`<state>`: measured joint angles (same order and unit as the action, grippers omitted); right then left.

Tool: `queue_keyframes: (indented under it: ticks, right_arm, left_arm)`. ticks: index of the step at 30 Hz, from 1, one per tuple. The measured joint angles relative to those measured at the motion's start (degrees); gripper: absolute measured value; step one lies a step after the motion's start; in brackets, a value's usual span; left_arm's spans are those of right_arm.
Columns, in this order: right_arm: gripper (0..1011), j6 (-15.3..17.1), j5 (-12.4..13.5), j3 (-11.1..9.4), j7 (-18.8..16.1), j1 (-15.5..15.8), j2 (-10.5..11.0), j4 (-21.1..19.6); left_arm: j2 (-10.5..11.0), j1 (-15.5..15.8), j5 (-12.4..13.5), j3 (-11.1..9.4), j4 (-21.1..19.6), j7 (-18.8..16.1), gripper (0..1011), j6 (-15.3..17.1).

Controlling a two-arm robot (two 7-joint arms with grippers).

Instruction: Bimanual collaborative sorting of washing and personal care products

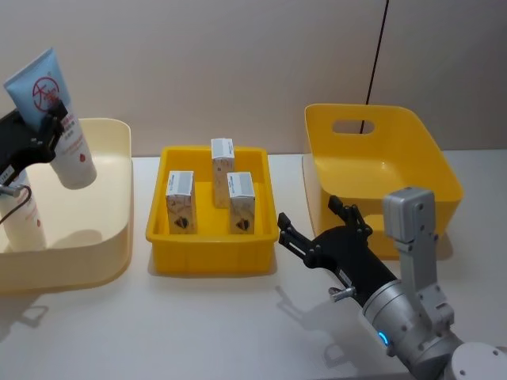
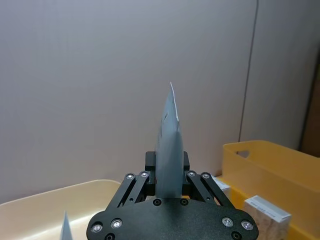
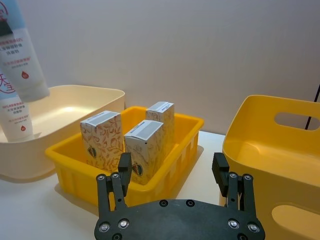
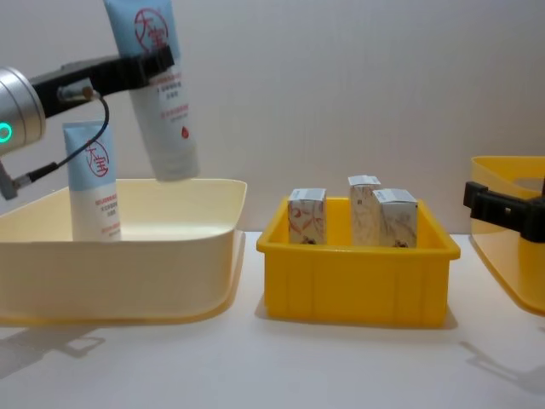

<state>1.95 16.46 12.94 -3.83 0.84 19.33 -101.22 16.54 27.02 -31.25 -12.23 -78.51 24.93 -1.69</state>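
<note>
My left gripper (image 1: 49, 127) is shut on a pale-blue squeeze tube (image 1: 59, 119) with a red round logo. It holds the tube cap down and tilted above the cream bin (image 1: 119, 237). The wrist view shows this tube (image 2: 169, 150) edge-on between the fingers. A second tube (image 4: 92, 183) stands upright inside the cream bin at its left. Three marbled cartons (image 1: 180, 202) (image 1: 223, 170) (image 1: 241, 202) stand in the yellow tray (image 1: 210, 257). My right gripper (image 1: 309, 218) is open and holds nothing, just off the tray's right front corner.
A deep yellow bin (image 1: 412, 142) with a handle slot stands at the right, close behind the right gripper. White tabletop lies in front of the tray and bins. A wall stands close behind them.
</note>
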Motion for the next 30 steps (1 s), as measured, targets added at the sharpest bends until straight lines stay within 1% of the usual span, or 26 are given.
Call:
queue_keyframes:
  ticks: [8, 12, 15, 18, 19, 21, 24, 28, 29, 30]
  right_arm:
    - [1001, 0.0, 0.0, 0.0, 0.0, 0.0, 0.0, 0.0]
    - [1001, 0.0, 0.0, 0.0, 0.0, 0.0, 0.0, 0.0]
    - [1001, 0.0, 0.0, 0.0, 0.0, 0.0, 0.0, 0.0]
    - [1001, 0.0, 0.0, 0.0, 0.0, 0.0, 0.0, 0.0]
    - [1001, 0.0, 0.0, 0.0, 0.0, 0.0, 0.0, 0.0]
    - [1001, 0.0, 0.0, 0.0, 0.0, 0.0, 0.0, 0.0]
    - [1001, 0.0, 0.0, 0.0, 0.0, 0.0, 0.0, 0.0]
    - [1001, 0.0, 0.0, 0.0, 0.0, 0.0, 0.0, 0.0]
    - [1001, 0.0, 0.0, 0.0, 0.0, 0.0, 0.0, 0.0]
    - [1001, 0.0, 0.0, 0.0, 0.0, 0.0, 0.0, 0.0]
  left_arm:
    - [0.8, -0.1, -2.7, -0.4, -1.5, 4.1, 255, 0.1]
    - [1.0, -0.1, -4.4, -1.2, -2.0, 6.7, 256, 0.5]
    - [1.0, 0.0, -5.0, -1.7, -2.2, 8.0, 255, 0.8]
    - [0.8, 0.3, -6.1, -2.8, -2.3, 10.1, 255, 1.2]
    - [0.8, 0.3, -6.1, -2.8, -2.3, 10.1, 255, 1.2]
    - [0.6, 0.4, -6.6, -3.5, -2.3, 11.3, 255, 1.5]
    - [0.0, 0.9, -7.3, -5.1, -2.0, 13.3, 255, 1.7]
    - [-0.7, 1.4, -7.7, -6.3, -1.4, 14.7, 255, 1.9]
    - [-1.1, 1.6, -7.8, -7.1, -1.1, 15.4, 255, 1.9]
    - [-1.3, 1.7, -7.8, -7.4, -0.9, 15.7, 255, 1.9]
